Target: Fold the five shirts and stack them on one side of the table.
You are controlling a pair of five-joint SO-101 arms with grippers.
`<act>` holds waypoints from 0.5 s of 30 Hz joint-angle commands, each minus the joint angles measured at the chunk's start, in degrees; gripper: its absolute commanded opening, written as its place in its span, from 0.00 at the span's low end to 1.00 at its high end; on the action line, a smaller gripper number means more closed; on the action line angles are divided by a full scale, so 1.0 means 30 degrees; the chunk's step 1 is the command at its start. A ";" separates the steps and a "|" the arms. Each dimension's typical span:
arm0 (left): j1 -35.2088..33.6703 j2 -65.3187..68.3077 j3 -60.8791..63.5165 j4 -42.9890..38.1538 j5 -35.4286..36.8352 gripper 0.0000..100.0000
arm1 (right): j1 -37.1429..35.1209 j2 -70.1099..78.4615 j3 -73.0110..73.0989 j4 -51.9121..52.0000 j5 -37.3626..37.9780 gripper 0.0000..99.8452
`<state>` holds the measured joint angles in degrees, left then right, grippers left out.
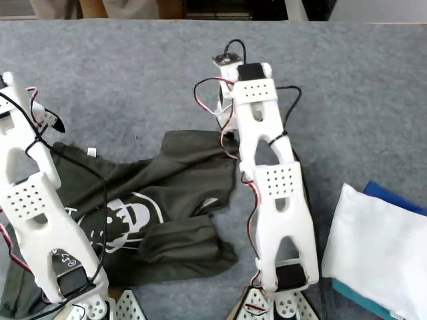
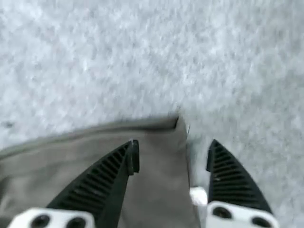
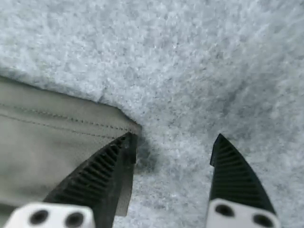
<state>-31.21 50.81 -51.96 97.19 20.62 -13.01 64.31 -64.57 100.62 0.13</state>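
One olive shirt (image 1: pixel 180 167) lies crumpled on the bench (image 1: pixel 120 67), white print up. Two pincers, both spread: left pincer (image 2: pixel 173 159) straddles a shirt corner, right pincer (image 3: pixel 175 152) at a hem corner. One pile (image 1: pixel 380 247) at the right edge, three layers seen: white over blue and teal.

No words or numbers can be read anywhere. The dark olive shirt (image 1: pixel 180 167) carries a white printed figure (image 1: pixel 130 217), a cartoon-like face. It lies well back from the left claw (image 2: pixel 173 156), towards that arm's base. Beside the figure, partly under the left arm, are a few small white marks (image 1: pixel 61 257) that may be lettering, too small to make out. A small white label (image 1: pixel 91 152) lies at the shirt's edge near the left claw. Nothing on it is legible.
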 commanded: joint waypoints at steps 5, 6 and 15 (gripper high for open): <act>0.0440 0.1685 -0.0879 -0.0645 0.0205 0.26 | 0.0103 0.0132 -0.0864 0.0234 -0.0059 0.27; 0.0469 0.1832 -0.0879 -0.0762 0.0205 0.26 | 0.0103 0.0132 -0.0864 0.0234 -0.0029 0.27; 0.0557 0.2125 -0.0645 -0.0879 0.0205 0.10 | 0.0103 0.0015 -0.0923 0.0234 0.0000 0.27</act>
<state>-29.71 57.14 -53.89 94.73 20.79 -13.01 64.92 -64.66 100.62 0.13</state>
